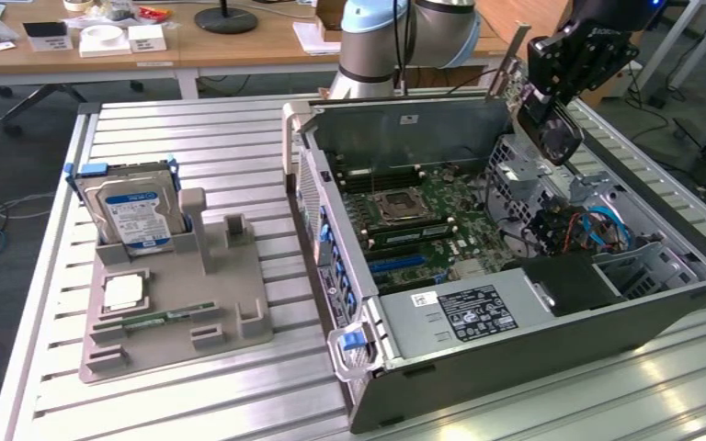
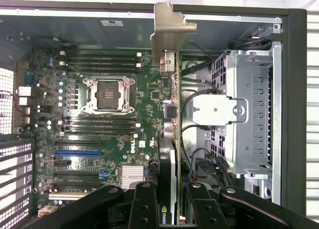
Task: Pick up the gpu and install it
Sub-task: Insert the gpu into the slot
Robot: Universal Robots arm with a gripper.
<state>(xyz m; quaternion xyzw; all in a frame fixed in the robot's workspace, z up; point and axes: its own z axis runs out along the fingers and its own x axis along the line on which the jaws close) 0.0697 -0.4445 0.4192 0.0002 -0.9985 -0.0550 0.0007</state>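
Wrist view: black gripper (image 2: 172,201) grasps the thin, metal-bracketed gpu (image 2: 172,112) above the open grey computer case (image 2: 297,114), not yet installed.

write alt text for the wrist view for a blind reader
The gripper holds the gpu edge-on above the open computer case, metal bracket at the top of the view. Beneath it lie the green motherboard with its cpu socket and a grey drive cage.

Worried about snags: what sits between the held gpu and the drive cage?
In the wrist view, black cables and a pale metal plate lie between the gpu and the drive cage.
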